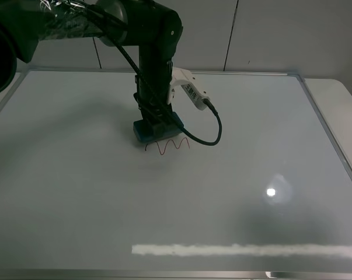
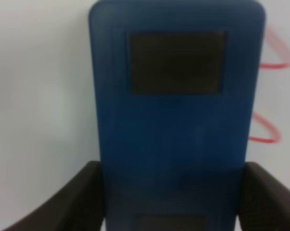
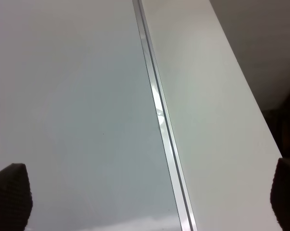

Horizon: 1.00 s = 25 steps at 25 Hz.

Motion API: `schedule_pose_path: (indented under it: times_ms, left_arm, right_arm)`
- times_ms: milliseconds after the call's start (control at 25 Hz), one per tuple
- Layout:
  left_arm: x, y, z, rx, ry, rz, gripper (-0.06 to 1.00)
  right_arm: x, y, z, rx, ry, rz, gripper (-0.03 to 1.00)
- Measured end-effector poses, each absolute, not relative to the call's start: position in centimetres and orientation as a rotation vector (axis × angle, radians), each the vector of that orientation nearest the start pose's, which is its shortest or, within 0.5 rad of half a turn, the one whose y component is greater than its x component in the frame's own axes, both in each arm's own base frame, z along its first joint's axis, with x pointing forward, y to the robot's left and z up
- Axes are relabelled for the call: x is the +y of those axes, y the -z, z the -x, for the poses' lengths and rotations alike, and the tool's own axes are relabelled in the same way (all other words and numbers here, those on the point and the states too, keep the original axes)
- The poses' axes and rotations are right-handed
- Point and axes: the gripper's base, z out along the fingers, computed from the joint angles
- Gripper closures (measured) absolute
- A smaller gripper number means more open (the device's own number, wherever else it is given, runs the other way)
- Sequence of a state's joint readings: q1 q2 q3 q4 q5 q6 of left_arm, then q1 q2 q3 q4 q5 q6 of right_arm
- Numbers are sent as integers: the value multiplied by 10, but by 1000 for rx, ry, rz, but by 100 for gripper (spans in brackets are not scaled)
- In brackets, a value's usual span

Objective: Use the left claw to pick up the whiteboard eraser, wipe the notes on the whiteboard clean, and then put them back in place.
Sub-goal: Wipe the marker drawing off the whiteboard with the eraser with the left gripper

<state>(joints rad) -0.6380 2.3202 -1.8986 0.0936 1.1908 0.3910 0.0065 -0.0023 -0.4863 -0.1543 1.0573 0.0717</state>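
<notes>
The teal-blue whiteboard eraser [image 1: 142, 132] is held by the left claw a little above the whiteboard [image 1: 222, 192], just behind the red wavy notes [image 1: 167, 146]. The left claw [image 1: 157, 123] points straight down onto it. In the left wrist view the eraser [image 2: 176, 120] fills the middle, one dark square patch showing, and the claw [image 2: 172, 202] has a black finger [image 2: 82, 197] pressed against each long side. Red loops of the notes [image 2: 266, 137] show beside the eraser's edge. The right gripper [image 3: 147, 195] is open and empty over the board's edge; it does not show in the exterior view.
The board's silver frame [image 3: 159, 110] runs along the white table [image 3: 207, 96] on the right. A lamp glare spot [image 1: 271, 192] and a bright reflected strip [image 1: 246, 250] lie on the near part of the board. A black cable [image 1: 211, 137] loops beside the notes.
</notes>
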Motion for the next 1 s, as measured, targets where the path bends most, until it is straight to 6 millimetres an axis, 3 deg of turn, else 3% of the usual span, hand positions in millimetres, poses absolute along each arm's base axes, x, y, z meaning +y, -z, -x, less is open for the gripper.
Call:
schedule_pose_path:
  times_ms: [280,640,1000]
  left_arm:
    - [-254,-147,-404,2622,-81,-1484,39]
    - [-255,-133,-406,2666,-56,-1423,39]
    - [-256,-133,-406,2760,-60,-1237,39]
  right_arm:
    - [-12,-275,4,2044,136,-72,-2]
    - [-12,-275,4,2044,136,-72,-2]
    - [-12,-275,4,2044,136,-72,-2]
